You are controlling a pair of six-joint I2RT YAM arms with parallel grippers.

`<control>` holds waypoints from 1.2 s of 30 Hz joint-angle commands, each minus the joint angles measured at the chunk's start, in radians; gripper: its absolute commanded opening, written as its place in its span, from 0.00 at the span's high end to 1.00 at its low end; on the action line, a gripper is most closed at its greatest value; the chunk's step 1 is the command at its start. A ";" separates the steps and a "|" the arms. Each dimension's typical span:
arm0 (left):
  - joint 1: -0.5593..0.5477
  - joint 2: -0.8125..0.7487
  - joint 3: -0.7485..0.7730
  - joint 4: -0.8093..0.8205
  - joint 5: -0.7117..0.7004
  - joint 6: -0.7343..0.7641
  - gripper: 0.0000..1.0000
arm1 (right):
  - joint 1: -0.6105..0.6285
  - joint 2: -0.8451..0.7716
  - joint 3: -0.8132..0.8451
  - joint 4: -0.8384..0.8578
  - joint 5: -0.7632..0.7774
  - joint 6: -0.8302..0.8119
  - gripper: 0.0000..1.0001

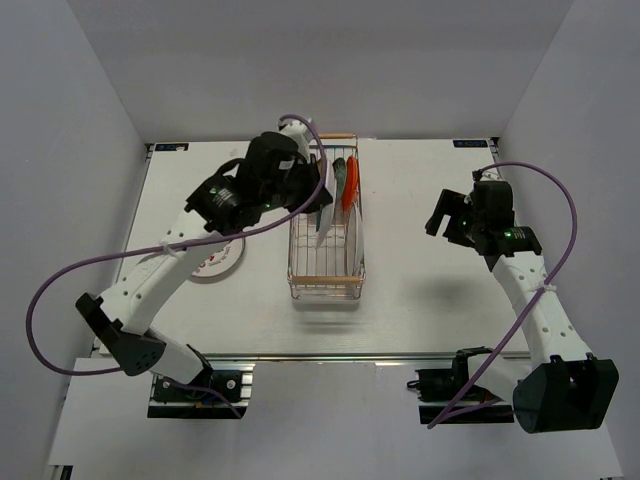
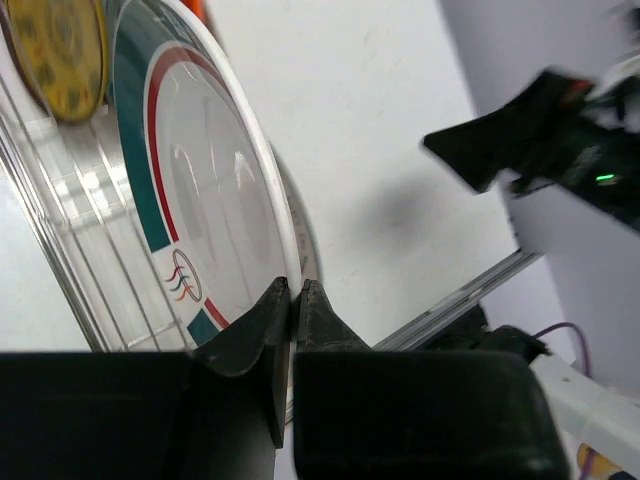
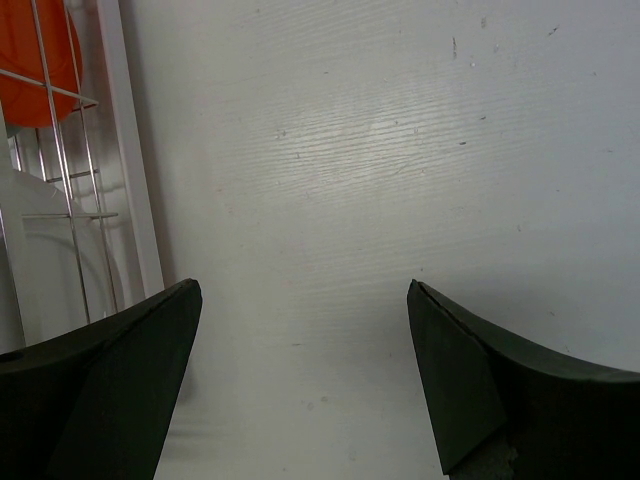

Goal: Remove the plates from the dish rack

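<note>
Black fingers (image 2: 250, 330) of the left tool (image 2: 293, 292) press on the rim of a big white plate (image 2: 215, 200) with green-blue and red bands. One finger sits on each side of the rim, so the tool pinches the plate. That plate is being lifted out of the dish rack (image 1: 326, 280), near the far end, and it leans a little. In the rack stand a yellow plate (image 2: 55, 50), a grey-green plate (image 1: 338, 172) and an orange plate (image 1: 349, 185). Another white plate with red marks (image 1: 218, 262) lies flat on the bench (image 1: 420, 290) to the left of the rack, partly under the left arm (image 1: 160, 270). The right tool (image 3: 300, 290) is spread wide. It hangs over the bench to the right of the rack, well apart from the plates.
</note>
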 commanded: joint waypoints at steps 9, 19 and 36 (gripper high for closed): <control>0.006 -0.043 0.276 -0.075 -0.351 0.075 1.00 | 0.000 -0.030 0.030 0.005 0.010 0.007 0.11; 0.067 0.046 0.103 -0.235 -0.827 -0.032 1.00 | 0.000 -0.003 0.030 0.001 0.020 0.013 0.11; 0.346 0.228 -0.210 -0.097 -0.695 0.006 1.00 | 0.002 0.054 0.043 -0.020 0.023 -0.002 0.11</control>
